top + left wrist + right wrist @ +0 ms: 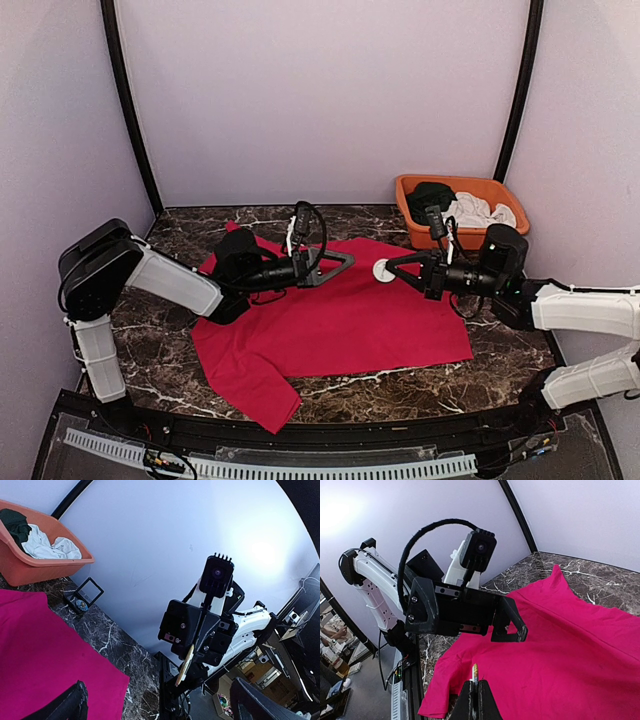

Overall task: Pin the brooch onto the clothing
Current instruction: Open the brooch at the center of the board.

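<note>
Closest to me, on the dark marble table (400, 395), lies the clothing (350, 330): a plain bright red long-sleeved T-shirt, spread nearly flat with soft creases and no print on it. One sleeve reaches toward the near edge of the table on the left. The rest fans out across the middle, with a pointed corner at the far left.

Over its far half the two grippers face each other. The left gripper (340, 264) sits over the cloth, turned on its side, its fingers (72, 705) spread wide apart with nothing between them. Just beside it, to the right, the right gripper (395, 268) has its jaws pinched tight on the brooch (383, 270). From above the brooch is a small round white disc; in both wrist views it shows only as a thin gold-tinted sliver. It is held well above the shirt, between the two grippers, and does not touch the cloth.

Further back a small black-framed box (84, 596) stands on bare marble just past the shirt, its contents too small to make out. Furthest off, in the far right corner, an orange basket (35, 570) holds a dark green garment (12, 522) and a white garment (47, 547)
</note>
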Tool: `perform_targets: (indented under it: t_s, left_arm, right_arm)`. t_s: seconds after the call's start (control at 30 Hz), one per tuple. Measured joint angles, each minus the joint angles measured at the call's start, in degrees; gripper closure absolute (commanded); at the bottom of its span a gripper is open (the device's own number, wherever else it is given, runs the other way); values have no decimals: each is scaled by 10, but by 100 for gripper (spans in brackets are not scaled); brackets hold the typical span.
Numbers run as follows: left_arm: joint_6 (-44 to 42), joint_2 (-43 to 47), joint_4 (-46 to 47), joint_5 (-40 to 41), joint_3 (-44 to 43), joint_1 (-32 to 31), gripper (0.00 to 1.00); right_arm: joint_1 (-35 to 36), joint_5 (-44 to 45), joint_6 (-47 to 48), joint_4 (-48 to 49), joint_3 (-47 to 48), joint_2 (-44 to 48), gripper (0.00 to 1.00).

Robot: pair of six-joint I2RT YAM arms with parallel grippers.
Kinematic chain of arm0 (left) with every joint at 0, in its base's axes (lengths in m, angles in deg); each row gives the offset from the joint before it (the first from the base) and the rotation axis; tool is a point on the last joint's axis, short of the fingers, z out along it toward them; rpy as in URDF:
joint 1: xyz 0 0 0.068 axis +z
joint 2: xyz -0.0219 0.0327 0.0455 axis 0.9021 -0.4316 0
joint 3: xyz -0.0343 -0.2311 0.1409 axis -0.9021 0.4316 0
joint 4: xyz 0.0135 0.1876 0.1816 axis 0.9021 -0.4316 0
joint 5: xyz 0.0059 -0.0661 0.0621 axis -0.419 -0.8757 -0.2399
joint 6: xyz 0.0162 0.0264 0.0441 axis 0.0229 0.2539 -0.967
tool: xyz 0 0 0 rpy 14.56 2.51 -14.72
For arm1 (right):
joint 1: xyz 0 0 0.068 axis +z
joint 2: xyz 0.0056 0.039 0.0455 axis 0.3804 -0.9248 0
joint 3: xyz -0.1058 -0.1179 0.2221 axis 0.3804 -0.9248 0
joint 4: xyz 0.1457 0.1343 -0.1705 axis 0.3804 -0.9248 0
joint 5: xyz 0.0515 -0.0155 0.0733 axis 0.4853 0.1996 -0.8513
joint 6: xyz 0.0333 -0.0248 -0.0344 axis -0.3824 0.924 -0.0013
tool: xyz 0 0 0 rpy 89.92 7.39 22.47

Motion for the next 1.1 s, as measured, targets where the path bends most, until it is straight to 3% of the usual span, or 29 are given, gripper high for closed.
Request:
perform_targets:
  t_s: [0.53, 0.77, 1.1]
  left_arm:
    - [-55, 3, -115, -30, -61, -17, 4]
    - [-11, -67, -91, -61, -96, -25, 26]
    - [20, -85, -83, -82, -138, -31, 59]
  right_arm:
    - [0, 13, -14, -17, 0, 0, 100]
    - [0, 13, -12, -19, 0, -2, 100]
    - [1, 16, -1, -39, 0, -2, 100]
